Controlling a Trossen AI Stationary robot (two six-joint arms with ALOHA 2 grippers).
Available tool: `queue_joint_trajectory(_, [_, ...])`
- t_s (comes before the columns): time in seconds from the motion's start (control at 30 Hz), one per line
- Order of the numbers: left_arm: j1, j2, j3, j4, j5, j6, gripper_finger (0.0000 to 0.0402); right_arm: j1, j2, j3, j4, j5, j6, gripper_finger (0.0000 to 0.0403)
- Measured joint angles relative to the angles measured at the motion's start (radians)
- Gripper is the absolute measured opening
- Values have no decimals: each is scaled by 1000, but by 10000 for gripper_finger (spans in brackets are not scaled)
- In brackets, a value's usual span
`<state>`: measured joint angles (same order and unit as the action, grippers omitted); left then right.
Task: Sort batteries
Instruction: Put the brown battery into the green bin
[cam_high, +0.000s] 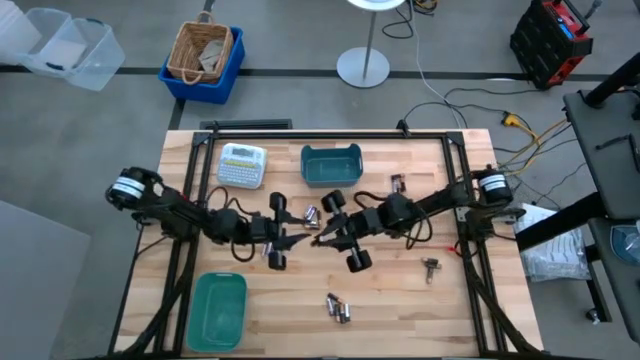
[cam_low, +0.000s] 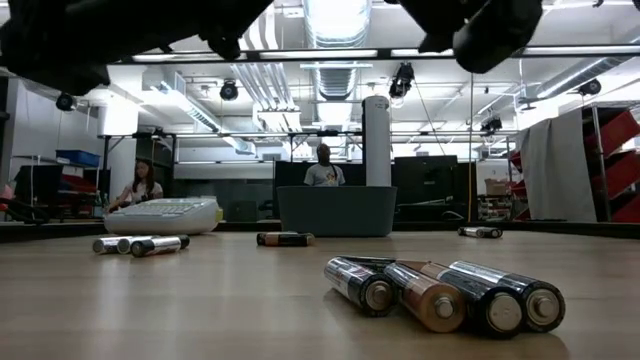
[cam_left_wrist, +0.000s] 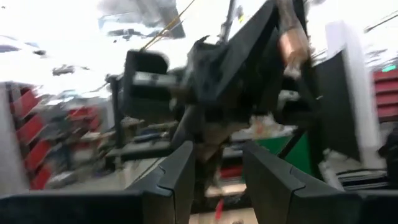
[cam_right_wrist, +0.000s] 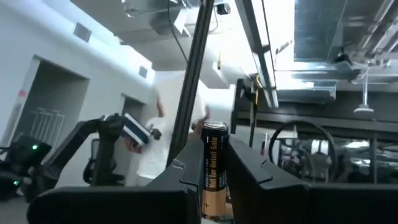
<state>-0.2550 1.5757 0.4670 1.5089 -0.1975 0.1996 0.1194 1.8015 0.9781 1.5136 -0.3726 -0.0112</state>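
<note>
Clamping a battery (cam_right_wrist: 214, 168) upright between its fingers, the right gripper (cam_high: 327, 238) hovers mid-table facing the left gripper (cam_high: 296, 238), whose jaws stand apart and empty, probably for a handover. Loose batteries (cam_high: 339, 308) await near the green bin (cam_high: 218, 310).

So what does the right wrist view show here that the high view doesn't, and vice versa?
Only the right wrist view shows the right gripper shut on a copper-topped battery standing upright between its fingers. Only the high view shows the layout: two teal bins, the label-maker, loose batteries and the left gripper. Both show the right gripper.
</note>
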Motion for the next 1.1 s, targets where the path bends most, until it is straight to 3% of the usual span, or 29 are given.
queue_joint_trajectory(0.17, [-5, -7, -10, 60, 87, -23, 116, -13, 29, 17, -6, 6, 10, 34])
queue_joint_trajectory(0.37, [-4, -10, -2, 51, 86, -63, 116, -30, 32, 16, -43, 59, -33, 34])
queue_joint_trajectory(1.1, [-6, 23, 54, 44, 103, -113, 116, -35, 35, 16, -80, 59, -89, 34])
